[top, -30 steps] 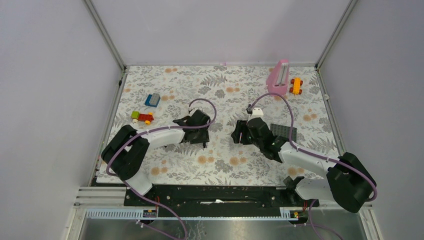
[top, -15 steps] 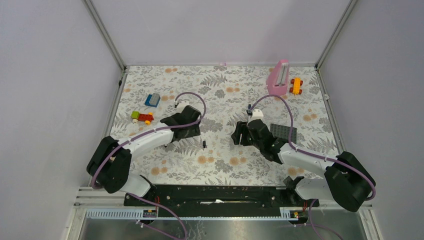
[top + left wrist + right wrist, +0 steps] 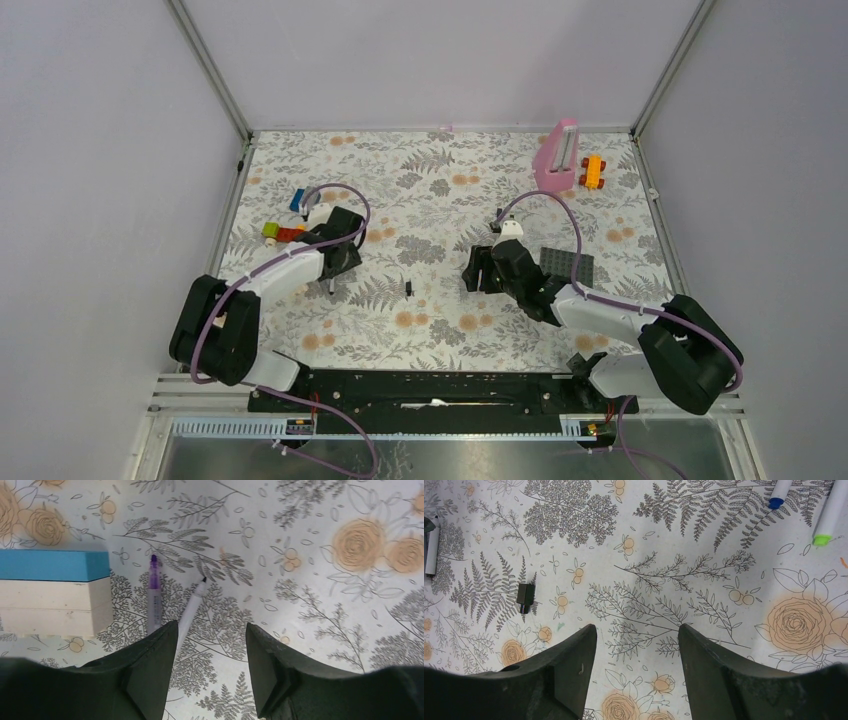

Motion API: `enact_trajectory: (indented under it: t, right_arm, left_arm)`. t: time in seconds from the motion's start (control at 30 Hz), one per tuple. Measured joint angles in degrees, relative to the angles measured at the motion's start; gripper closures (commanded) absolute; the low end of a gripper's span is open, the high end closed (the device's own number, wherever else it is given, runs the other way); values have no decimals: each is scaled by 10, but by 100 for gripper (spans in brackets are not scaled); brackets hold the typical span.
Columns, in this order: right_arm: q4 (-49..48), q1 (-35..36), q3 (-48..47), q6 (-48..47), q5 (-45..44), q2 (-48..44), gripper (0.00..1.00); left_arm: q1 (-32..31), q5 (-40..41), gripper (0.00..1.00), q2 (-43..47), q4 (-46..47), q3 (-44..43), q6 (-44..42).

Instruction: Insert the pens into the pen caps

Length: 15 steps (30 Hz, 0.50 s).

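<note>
As the left arm swung away from the middle of the floral cloth [image 3: 440, 180] toward the left, its left gripper [image 3: 210, 632] came to hang low over two pens lying side by side near a blue-and-cream toy block [image 3: 50, 600]. One was a purple-tipped pen [image 3: 154, 597]; the other, a black-tipped pen [image 3: 192, 602], ran down under the inner edge of one finger. The jaws stood roughly half apart with nothing between them.

Where that gripper had been a second before, a small black cap [image 3: 408, 288] now lay bare on the cloth, well apart from both arms. To me that looked like the cap had been set aside and the arm had gone to fetch its pen. So the black pair was not yet joined, and a pick-up of the black-tipped pen seemed the next step.

On the right, the right gripper [image 3: 636, 630] had scarcely shifted. It hovered with its jaws parted and empty, facing the black cap. A blue-ended pen [image 3: 785, 487] and a green-ended pen [image 3: 836, 507] lay at the far edge of its view; I could not tell whether those were capped.
</note>
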<state>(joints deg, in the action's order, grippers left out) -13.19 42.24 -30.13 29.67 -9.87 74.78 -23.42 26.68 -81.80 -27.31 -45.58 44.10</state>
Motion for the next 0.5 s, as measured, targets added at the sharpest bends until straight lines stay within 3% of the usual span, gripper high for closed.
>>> enact_trajectory:
  t: [0.5]
  right_arm:
    - [0, 0, 0, -1, 1, 5, 32]
  left_arm:
    - [38, -2, 44, -37, 28, 13, 12]
